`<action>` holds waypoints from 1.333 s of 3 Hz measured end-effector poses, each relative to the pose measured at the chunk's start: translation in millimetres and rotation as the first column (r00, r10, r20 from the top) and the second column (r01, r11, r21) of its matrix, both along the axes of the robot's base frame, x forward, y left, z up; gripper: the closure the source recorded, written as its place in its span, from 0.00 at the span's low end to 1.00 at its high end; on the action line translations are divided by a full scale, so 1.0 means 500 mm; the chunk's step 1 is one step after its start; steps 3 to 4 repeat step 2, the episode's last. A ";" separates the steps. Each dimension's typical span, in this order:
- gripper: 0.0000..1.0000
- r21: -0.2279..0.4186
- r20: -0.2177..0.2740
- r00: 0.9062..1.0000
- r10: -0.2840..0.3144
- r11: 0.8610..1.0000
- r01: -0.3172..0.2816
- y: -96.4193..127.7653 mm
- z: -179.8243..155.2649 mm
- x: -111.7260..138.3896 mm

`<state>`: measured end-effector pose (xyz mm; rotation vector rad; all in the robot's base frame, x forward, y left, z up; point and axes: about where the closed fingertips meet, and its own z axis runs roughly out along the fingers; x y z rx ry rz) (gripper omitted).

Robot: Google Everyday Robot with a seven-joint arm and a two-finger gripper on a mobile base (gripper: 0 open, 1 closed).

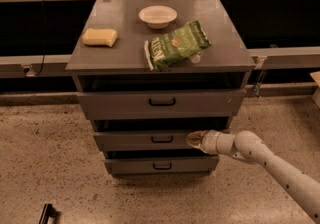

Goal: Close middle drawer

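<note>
The middle drawer [145, 139] is the second of three grey drawers in the cabinet, with a small black bar handle [162, 139] at its centre. Its front stands only slightly forward of the cabinet, with a dark gap above it. My gripper [192, 139] comes in from the lower right on a white arm and presses against the drawer's front, just right of the handle.
The top drawer [161, 102] sits above and the bottom drawer [161, 165] below. On the cabinet top [120, 53] lie a yellow sponge [100, 37], a white bowl [157, 16] and a green chip bag [176, 45]. Speckled floor surrounds the cabinet. A dark object [47, 213] lies at lower left.
</note>
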<state>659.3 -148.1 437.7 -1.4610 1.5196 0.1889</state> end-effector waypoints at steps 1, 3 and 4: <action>1.00 0.069 -0.001 0.999 0.032 0.997 -0.032 -0.022 0.005 -0.072; 1.00 0.100 -0.029 0.997 0.070 0.993 -0.067 -0.045 0.026 -0.178; 1.00 0.100 -0.029 0.997 0.070 0.993 -0.067 -0.045 0.026 -0.178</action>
